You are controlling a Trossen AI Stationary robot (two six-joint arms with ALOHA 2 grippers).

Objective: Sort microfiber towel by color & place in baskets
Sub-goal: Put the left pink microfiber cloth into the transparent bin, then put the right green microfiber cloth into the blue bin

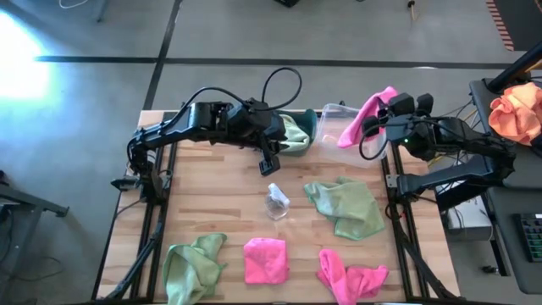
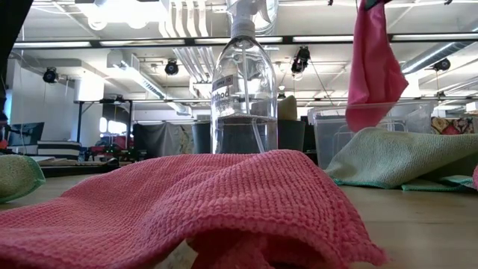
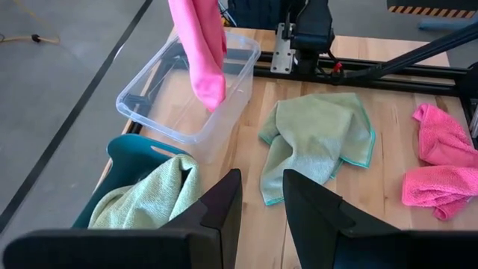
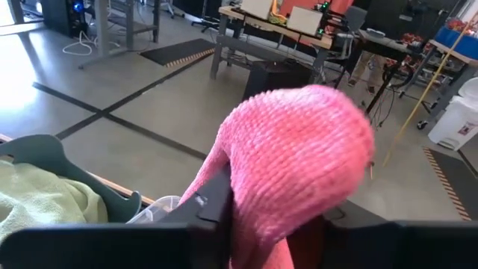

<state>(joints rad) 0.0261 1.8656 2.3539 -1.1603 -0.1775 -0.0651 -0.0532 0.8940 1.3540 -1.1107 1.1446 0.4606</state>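
Note:
My right gripper (image 1: 378, 119) is shut on a bright pink towel (image 1: 366, 112) that hangs over the clear basket (image 1: 336, 127) at the table's far edge. The dark teal basket (image 1: 306, 127) stands beside it with a sage green towel (image 1: 292, 134) inside. My left gripper (image 1: 269, 161) is open and empty, just on the near side of the teal basket. On the table lie two green towels (image 1: 345, 206) (image 1: 193, 264) and two pink towels (image 1: 265, 258) (image 1: 350, 275). My right gripper holds the pink towel by its upper end (image 4: 299, 161), which is bunched over and between the fingers and hides the fingertips. The towel is lifted clear and hangs slack below the gripper, with its lower end (image 3: 209, 90) inside the clear basket's opening.
A clear spray bottle (image 1: 276, 202) stands upright mid-table between the towels. An orange cloth bundle (image 1: 515, 110) sits off the table to the right. Bare wood shows on the table's left half (image 1: 212, 195). Arm frames run along both side edges.

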